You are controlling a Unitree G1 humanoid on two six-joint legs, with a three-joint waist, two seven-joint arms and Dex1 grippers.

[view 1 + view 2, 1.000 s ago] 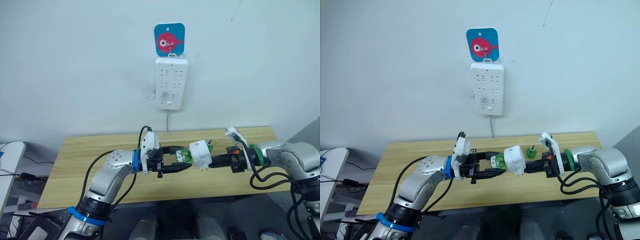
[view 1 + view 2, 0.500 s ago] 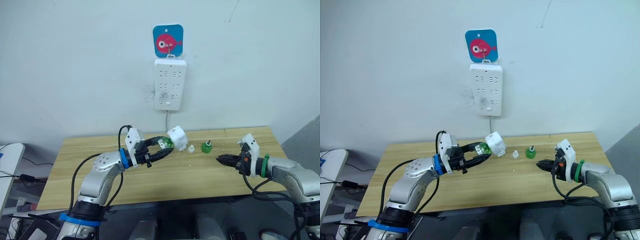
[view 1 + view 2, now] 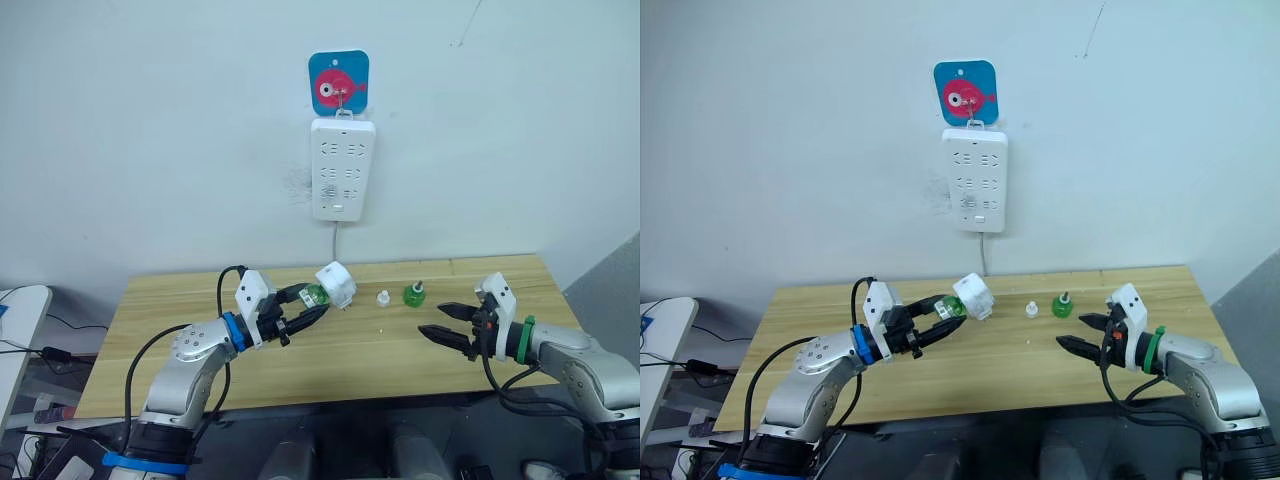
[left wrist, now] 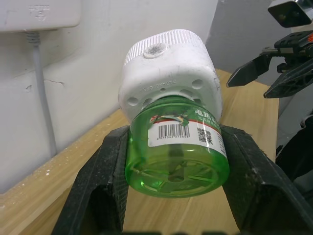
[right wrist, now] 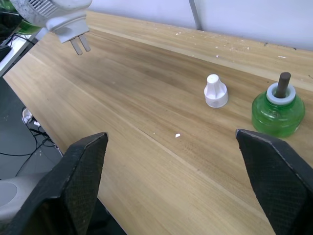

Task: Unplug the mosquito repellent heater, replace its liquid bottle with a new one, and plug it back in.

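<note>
My left gripper [image 3: 312, 303] is shut on a green liquid bottle [image 4: 178, 156], one black finger [image 4: 98, 191] on each side of it. The white mosquito repellent heater [image 3: 336, 283] sits on that bottle's top, held tilted above the table's left half. Its two plug prongs [image 5: 80, 44] stick out free. My right gripper [image 3: 434, 320] hovers wide open over the table's right part, nothing between its fingers. A second green bottle [image 3: 414, 294] with a dark wick stands on the table beyond the right gripper, a small white cap [image 3: 382, 297] beside it.
A long white power strip [image 3: 342, 168] hangs on the wall under a blue fish hook [image 3: 338, 82], its cable running down behind the wooden table [image 3: 300, 360]. The table's front edge lies close below both grippers.
My right gripper has let go of the heater, drawn back to the right and opened wide. The left arm has carried the bottle with the heater leftward and back toward the wall.
</note>
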